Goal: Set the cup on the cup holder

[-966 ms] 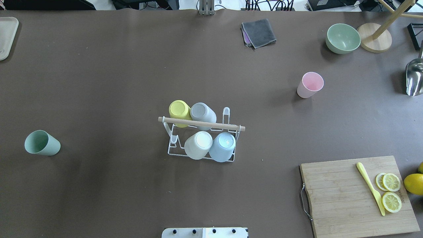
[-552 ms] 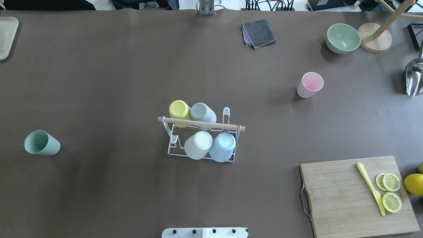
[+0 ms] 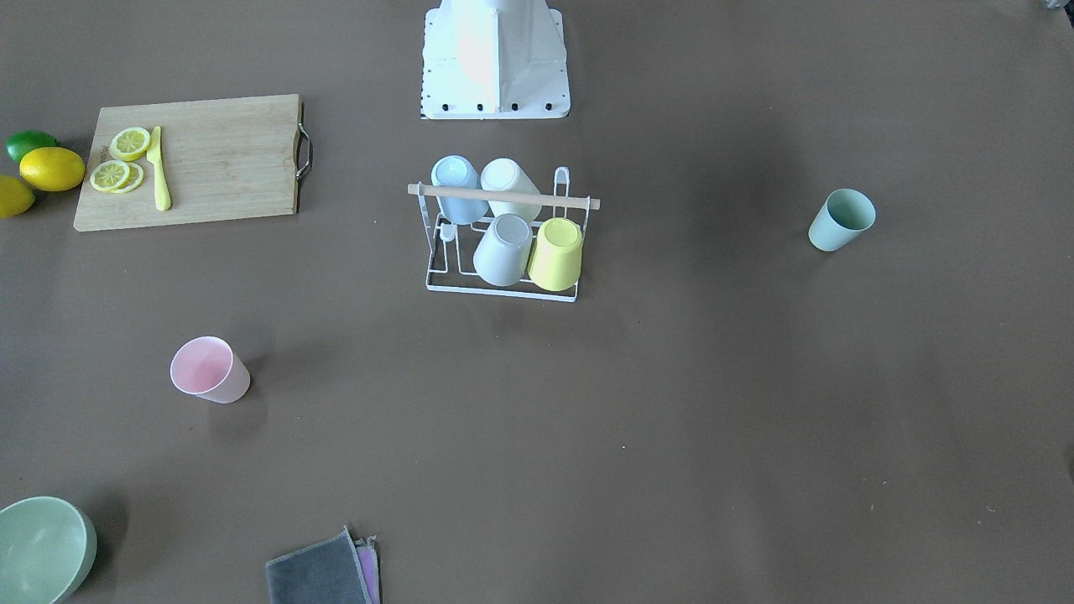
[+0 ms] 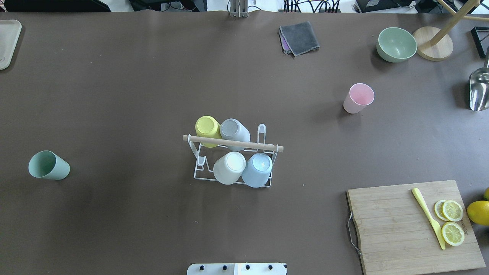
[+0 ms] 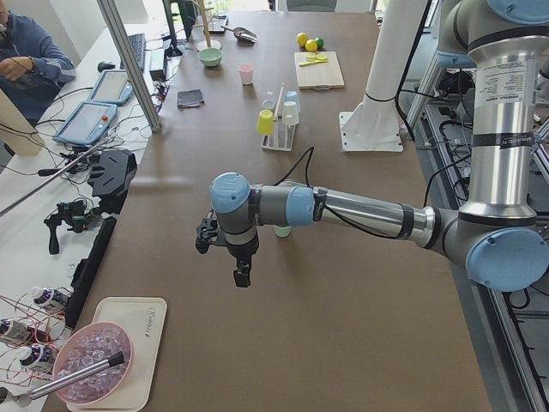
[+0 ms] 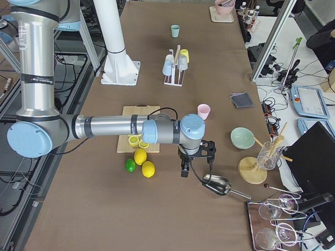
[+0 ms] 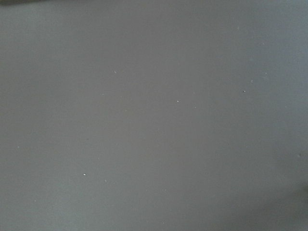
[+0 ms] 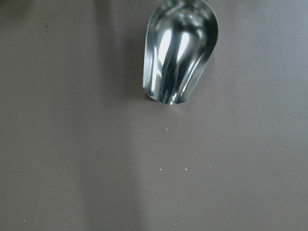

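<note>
The white wire cup holder [image 4: 199, 172] with a wooden rod handle stands mid-table, also in the front view [image 3: 442, 270]. It holds a yellow, a grey, a white and a blue cup upside down. A green cup [image 4: 48, 165] stands alone at the left, and a pink cup [image 4: 358, 98] stands alone at the right. My left gripper [image 5: 243, 276] hangs over bare table near the green cup. My right gripper [image 6: 184, 170] hangs near a metal scoop [image 8: 179, 50]. Both show only in the side views, so I cannot tell whether they are open or shut.
A wooden cutting board [image 4: 397, 229] with lemon slices and a yellow knife lies front right, with lemons beside it. A green bowl [image 4: 396, 44], a wooden stand base [image 4: 433, 47] and a grey cloth [image 4: 299, 37] sit at the far edge. A tray [image 4: 7, 42] is far left.
</note>
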You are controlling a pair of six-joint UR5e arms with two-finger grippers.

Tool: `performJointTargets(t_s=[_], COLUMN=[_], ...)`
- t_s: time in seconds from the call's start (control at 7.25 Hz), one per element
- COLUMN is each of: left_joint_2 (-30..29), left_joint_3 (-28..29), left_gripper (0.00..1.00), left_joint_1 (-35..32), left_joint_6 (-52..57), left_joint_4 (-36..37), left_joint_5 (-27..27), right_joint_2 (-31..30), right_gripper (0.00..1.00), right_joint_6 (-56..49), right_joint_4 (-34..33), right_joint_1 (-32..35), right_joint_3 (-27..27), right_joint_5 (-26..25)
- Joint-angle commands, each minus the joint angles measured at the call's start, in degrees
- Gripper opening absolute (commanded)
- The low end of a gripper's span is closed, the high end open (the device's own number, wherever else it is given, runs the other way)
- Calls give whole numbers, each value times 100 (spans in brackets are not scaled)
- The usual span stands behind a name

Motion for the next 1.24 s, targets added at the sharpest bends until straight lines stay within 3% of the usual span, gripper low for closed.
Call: performJointTargets(t_s=[0.0,0.14,0.41,0.69,0.83,0.97,1.1], left_joint_2=[-1191,-1659,-1839,-2102,-2565,-2970,-2991], left_joint_3=[180,434,594,917,1233,1532,1596], left_gripper=[98,98,98,98,98,98,98], left_joint_1=[697,1032,1718,2009,2037,2141,2186], left_joint_6=[-2,-2,-2,-2,7,85,103], left_joint_4=[1668,2112,2169,2248,2596,3052,3109], left_joint_5=[30,39,502,523,531,523,488], right_joint_2=[391,566,1005,1454,1647,1832,2069], right_gripper=[100,100,100,100,100,100,100], right_joint_6=[9,1,-9,201,324,404,527], right_joint_4=[-1,8,-1,-27,-54,-115,-229], right_joint_1=[-238,-413,-922,-1170,-1371,-1565,-1827], right_joint_3=[32,40,14,-21,-21,-4,-30], right_joint_5=[186,205,144,109,83,-161,-529])
